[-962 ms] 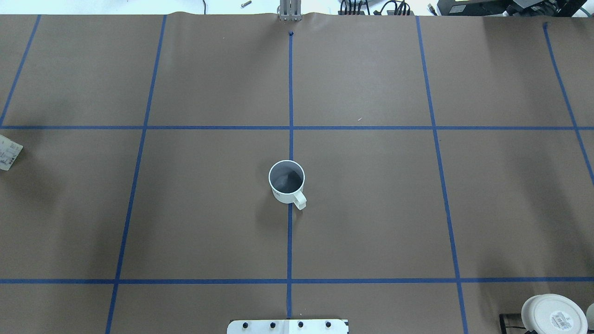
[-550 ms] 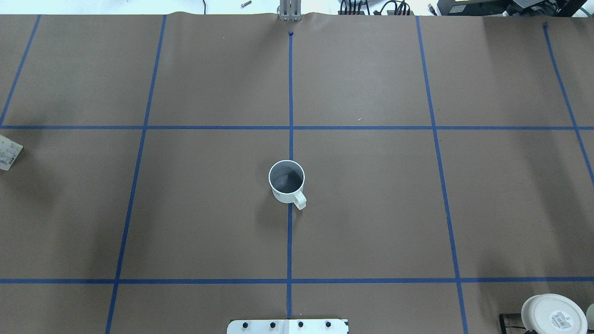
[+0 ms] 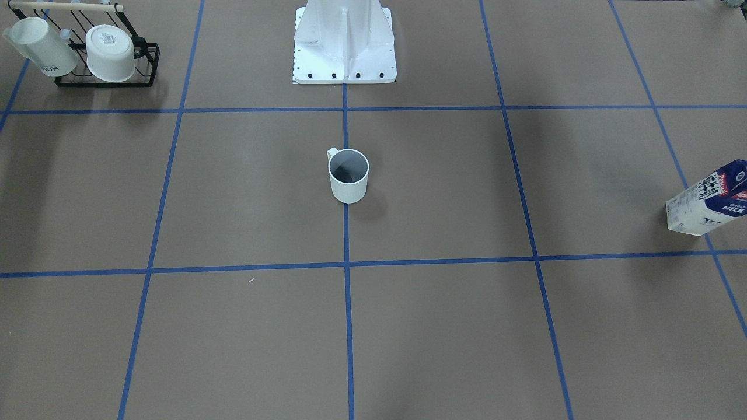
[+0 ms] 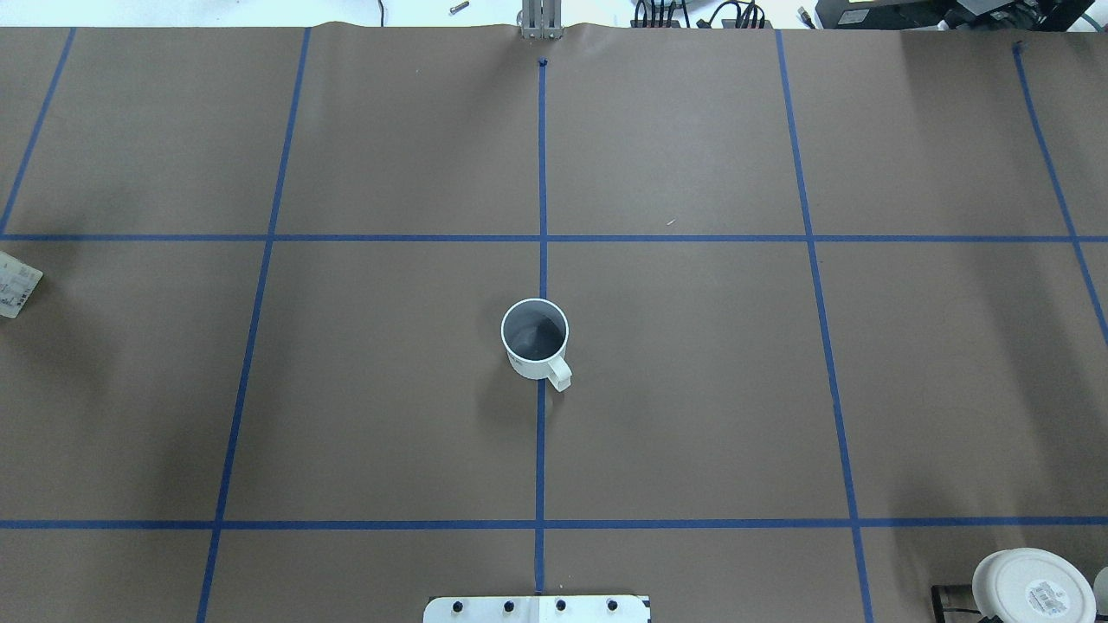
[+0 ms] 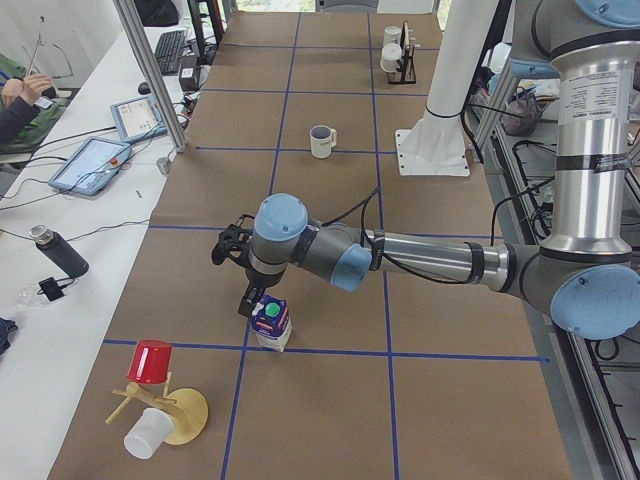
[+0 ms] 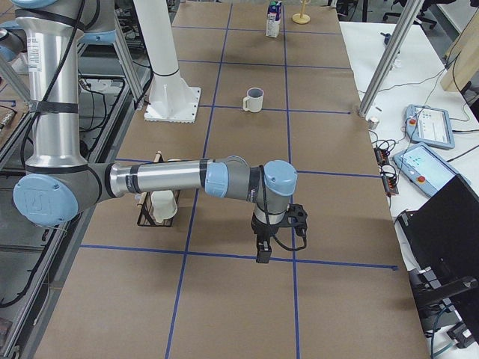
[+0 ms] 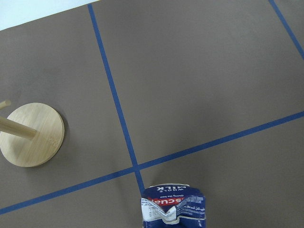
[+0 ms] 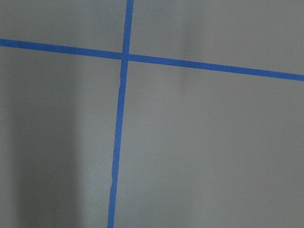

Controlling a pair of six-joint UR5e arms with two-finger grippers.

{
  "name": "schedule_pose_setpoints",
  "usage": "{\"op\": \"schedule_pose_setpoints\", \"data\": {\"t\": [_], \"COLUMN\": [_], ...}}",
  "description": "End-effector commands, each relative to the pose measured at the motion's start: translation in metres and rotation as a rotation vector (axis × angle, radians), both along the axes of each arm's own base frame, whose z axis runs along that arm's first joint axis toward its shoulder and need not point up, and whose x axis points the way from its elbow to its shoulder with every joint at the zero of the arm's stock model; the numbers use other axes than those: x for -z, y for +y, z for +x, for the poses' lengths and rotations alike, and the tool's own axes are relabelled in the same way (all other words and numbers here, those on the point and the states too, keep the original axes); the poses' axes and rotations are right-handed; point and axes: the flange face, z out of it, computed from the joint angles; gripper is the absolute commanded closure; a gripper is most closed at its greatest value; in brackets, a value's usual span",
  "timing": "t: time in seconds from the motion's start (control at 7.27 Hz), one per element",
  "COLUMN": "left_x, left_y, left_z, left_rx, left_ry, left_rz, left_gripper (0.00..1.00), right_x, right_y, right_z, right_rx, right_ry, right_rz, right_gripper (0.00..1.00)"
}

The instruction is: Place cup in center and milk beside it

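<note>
The plain white cup [image 4: 535, 339] stands upright on the middle blue tape line [image 4: 542, 268] at the table's center, handle toward the robot; it also shows in the front view [image 3: 349, 175]. The milk [image 5: 271, 322] stands upright at the far left end of the table, cut by the overhead view's left edge [image 4: 17, 284], top visible in the left wrist view [image 7: 174, 208]. My left gripper [image 5: 249, 299] hangs just above and beside the milk's green cap; I cannot tell if it is open or shut. My right gripper [image 6: 263, 251] hovers well above bare table at the right end; I cannot tell its state.
A black rack [image 3: 105, 76] with two other white cups sits near the robot's right side [image 4: 1026, 587]. A wooden stand [image 5: 165, 405] with a red cup and a white cup stands beyond the milk, its base in the left wrist view [image 7: 31, 134]. The robot's white base [image 3: 344, 41] is behind the cup.
</note>
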Motion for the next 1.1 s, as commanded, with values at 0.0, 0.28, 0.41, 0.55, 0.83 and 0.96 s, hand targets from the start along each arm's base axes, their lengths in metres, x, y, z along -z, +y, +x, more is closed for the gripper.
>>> {"op": "schedule_pose_setpoints", "data": {"t": [0.0, 0.28, 0.41, 0.55, 0.83, 0.96], "left_x": [-0.023, -0.024, -0.033, -0.043, -0.061, -0.061], "left_y": [-0.006, -0.008, -0.008, -0.008, -0.007, -0.006], "left_z": [0.028, 0.058, 0.061, 0.063, 0.073, 0.079], "left_rx": [-0.049, -0.094, -0.101, -0.105, -0.122, -0.133], "left_ry": [-0.013, -0.039, -0.045, -0.045, -0.043, -0.041], "left_rz": [0.002, 0.006, -0.007, -0.005, 0.002, -0.001], "left_gripper": [0.01, 0.01, 0.01, 0.02, 0.11, 0.22], "right_x": [0.001, 0.000, 0.000, 0.000, -0.001, -0.001], "right_y": [0.000, 0.000, -0.001, -0.001, 0.000, 0.000], "right_z": [0.000, 0.000, 0.000, 0.000, 0.000, 0.000], "right_rx": [0.001, 0.000, -0.001, -0.002, -0.005, -0.005], "right_ry": [0.000, 0.000, 0.000, 0.001, -0.001, -0.001], "right_rz": [0.004, 0.001, 0.002, 0.001, -0.002, -0.001], "right_gripper": [0.00, 0.00, 0.00, 0.00, 0.00, 0.00]}}
